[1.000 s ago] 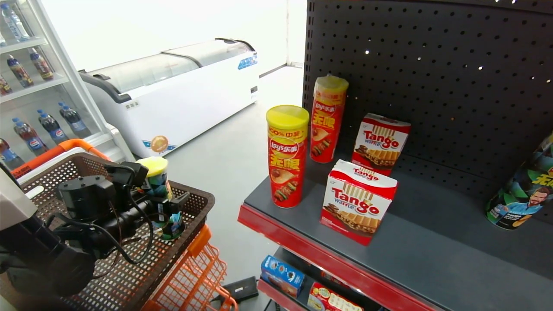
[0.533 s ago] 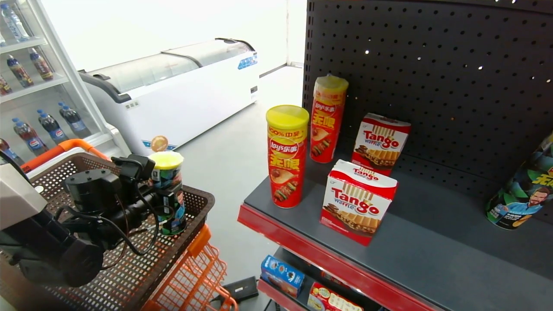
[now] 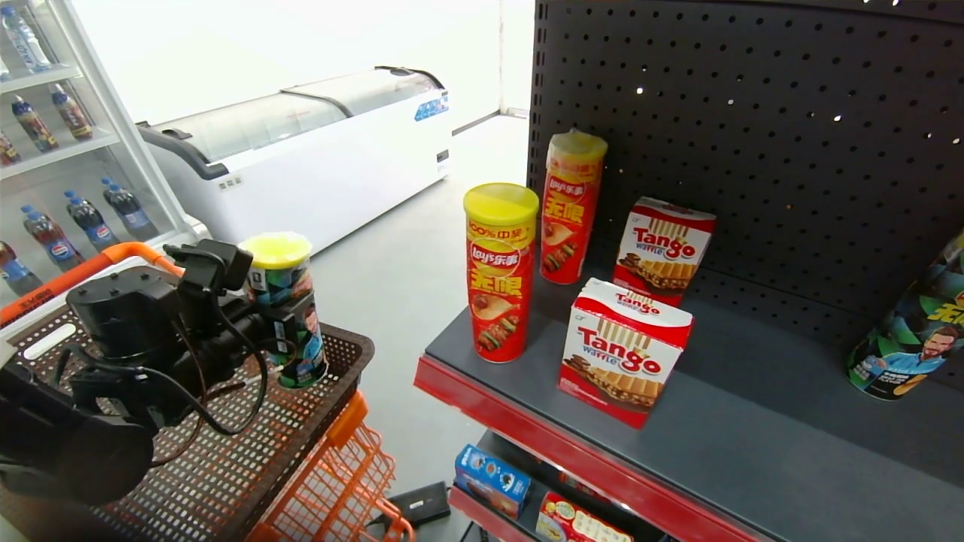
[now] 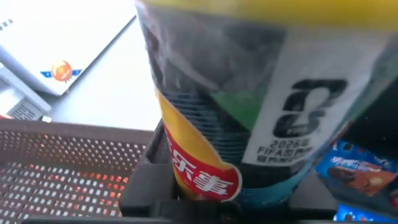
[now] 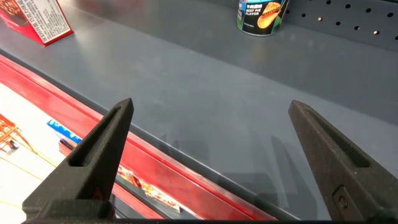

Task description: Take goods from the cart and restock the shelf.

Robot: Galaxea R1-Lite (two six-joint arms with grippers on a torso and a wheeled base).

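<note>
My left gripper [image 3: 290, 342] is clamped around the lower half of the dark chip can [image 3: 277, 290] with the yellow lid, and over the last second it has carried the can upward; the lid has risen in the head view, while the can stays upright and over the far right corner of the cart basket [image 3: 354, 348]; the shelf and its goods have not shifted, so the camera has held still and the rise is real; the left wrist view is pressed so close to the can [image 4: 249, 112] that I cannot see the pads on it, so I take the hold to be firm only because the can has come up with the arm; whether its base is already above the basket rim I cannot tell; my right gripper [image 5: 211, 104] hangs with its jaws wide apart and nothing between them, over bare shelf [image 3: 753, 421]; I judge the pick done and the carry across the gap to be next, with room on the shelf between the wafer boxes [image 3: 623, 350] and the matching dark can [image 3: 911, 331] at the far right.
</note>
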